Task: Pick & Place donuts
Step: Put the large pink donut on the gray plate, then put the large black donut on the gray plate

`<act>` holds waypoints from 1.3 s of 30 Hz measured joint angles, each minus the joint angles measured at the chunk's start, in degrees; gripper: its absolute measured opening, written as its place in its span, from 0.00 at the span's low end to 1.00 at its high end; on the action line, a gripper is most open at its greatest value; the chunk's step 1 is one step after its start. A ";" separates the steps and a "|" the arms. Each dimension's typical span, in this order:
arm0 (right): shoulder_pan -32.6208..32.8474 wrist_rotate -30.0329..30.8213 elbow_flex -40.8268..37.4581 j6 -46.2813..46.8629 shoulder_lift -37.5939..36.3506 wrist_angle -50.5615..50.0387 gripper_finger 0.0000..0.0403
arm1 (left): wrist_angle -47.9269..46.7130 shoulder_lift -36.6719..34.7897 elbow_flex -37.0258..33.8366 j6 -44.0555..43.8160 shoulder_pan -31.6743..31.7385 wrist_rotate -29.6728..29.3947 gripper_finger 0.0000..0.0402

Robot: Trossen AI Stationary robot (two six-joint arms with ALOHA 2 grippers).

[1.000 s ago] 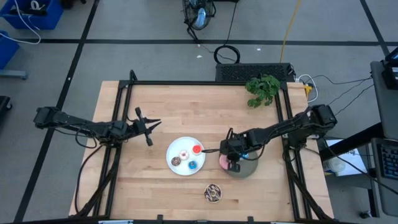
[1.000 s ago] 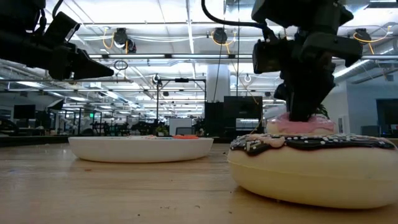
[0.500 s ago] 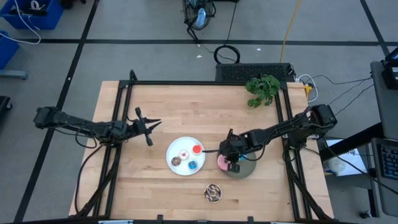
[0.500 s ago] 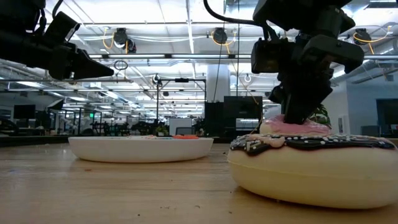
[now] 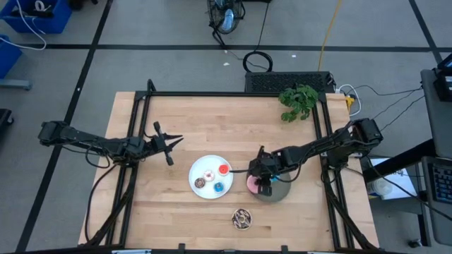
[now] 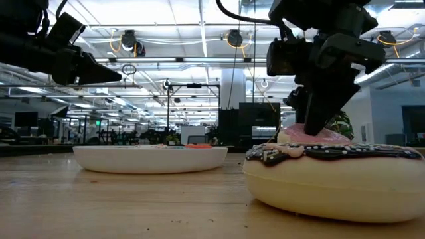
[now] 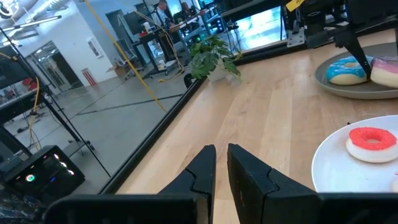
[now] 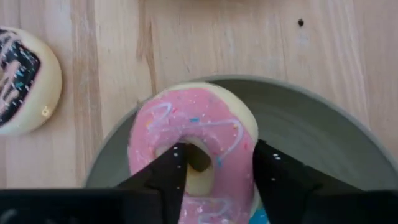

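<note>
Wooden table (image 5: 183,120): four tiny donuts on white plate (image 5: 200,171); pink donut (image 8: 193,146) and blue donut (image 7: 346,70) on grey plate (image 8: 311,134), right gripper (image 8: 214,171) spread astride the pink; chocolate-drizzled donut (image 5: 241,219) unplaced; left gripper (image 7: 221,167) idle, fingers nearly pressed together.

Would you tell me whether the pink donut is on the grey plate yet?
Yes. The pink donut lies over the grey plate at its edge, with the right gripper straddling it.

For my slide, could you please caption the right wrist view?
Right end effector open astride the pink donut on the grey plate; chocolate-drizzled donut beside it.
</note>
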 joint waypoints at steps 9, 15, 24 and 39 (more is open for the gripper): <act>0.02 1.75 4.17 -0.23 -0.02 -5.08 0.53 | -0.52 0.00 0.00 0.02 0.01 0.00 0.12; 0.02 4.46 8.36 -2.88 -0.02 -11.49 0.51 | -0.56 0.01 0.00 0.04 0.02 0.00 0.12; 1.47 12.22 21.87 -6.44 -0.04 -21.21 0.49 | -0.57 -0.02 0.00 0.04 0.02 0.00 0.12; 13.36 16.47 33.09 -3.32 6.82 -19.80 0.17 | -0.51 0.00 0.00 -0.53 0.00 -0.01 0.12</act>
